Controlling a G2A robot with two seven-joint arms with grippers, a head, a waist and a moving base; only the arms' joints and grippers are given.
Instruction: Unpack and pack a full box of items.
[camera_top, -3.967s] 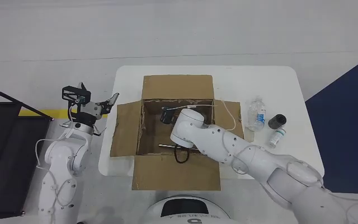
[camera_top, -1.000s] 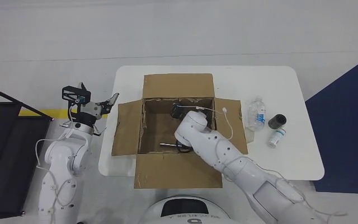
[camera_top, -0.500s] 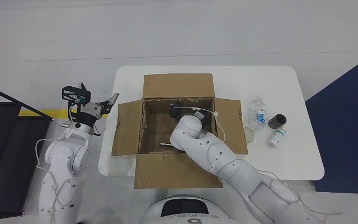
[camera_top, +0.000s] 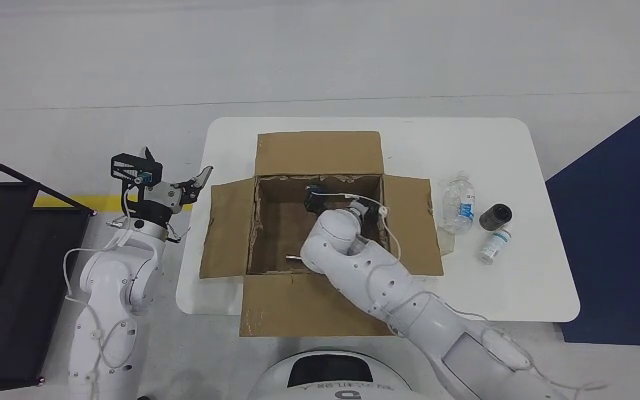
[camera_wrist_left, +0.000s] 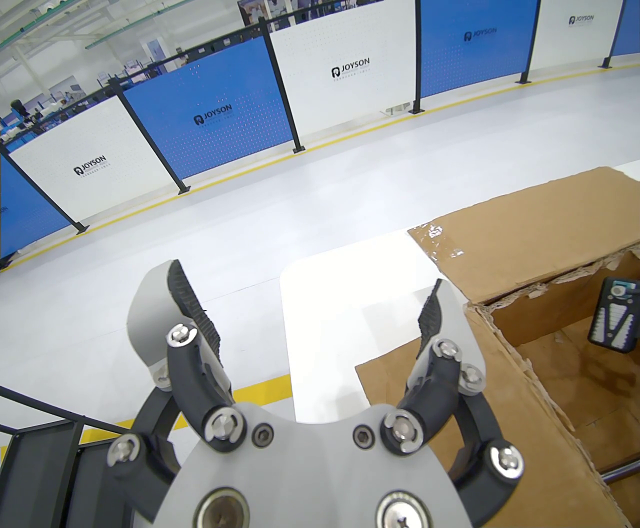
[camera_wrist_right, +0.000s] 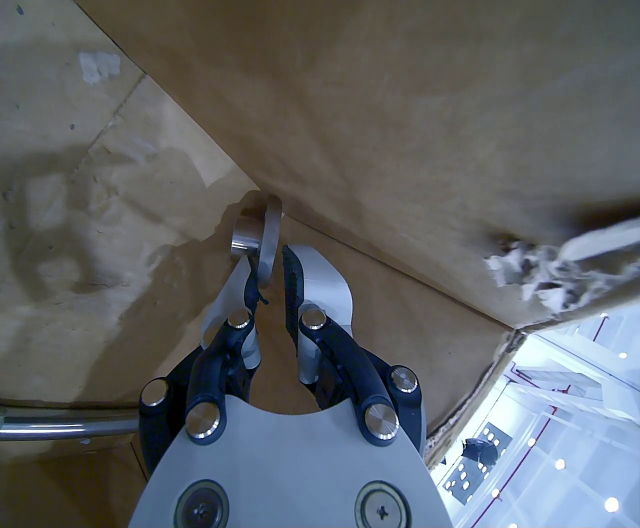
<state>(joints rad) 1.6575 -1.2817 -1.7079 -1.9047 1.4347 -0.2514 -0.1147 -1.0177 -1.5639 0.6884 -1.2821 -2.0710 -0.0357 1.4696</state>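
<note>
The open cardboard box (camera_top: 318, 152) stands mid-table with its flaps folded out. My right arm (camera_top: 345, 240) reaches down into it near the far wall. Inside the box (camera_wrist_right: 400, 125), the right gripper (camera_wrist_right: 270, 260) has its fingers drawn close on a small silver metal piece (camera_wrist_right: 252, 237), a short stub with a thin disc, lying where floor meets wall. My left gripper (camera_top: 185, 188) hangs off the table's left edge. Its fingers stand wide open and hold nothing (camera_wrist_left: 305, 280), with the box's left flap (camera_wrist_left: 525, 250) beyond them.
A clear water bottle (camera_top: 458, 203), a black cylinder (camera_top: 494, 216) and a small bottle (camera_top: 494, 245) lie on the table right of the box. A thin metal rod (camera_top: 297, 258) rests on the box floor (camera_wrist_right: 65, 427). White tabletop lies open at the far side.
My right gripper has shifted a little rightward inside the box, its wrist staying near the far wall and its cable shifting with it. The left arm has not moved.
</note>
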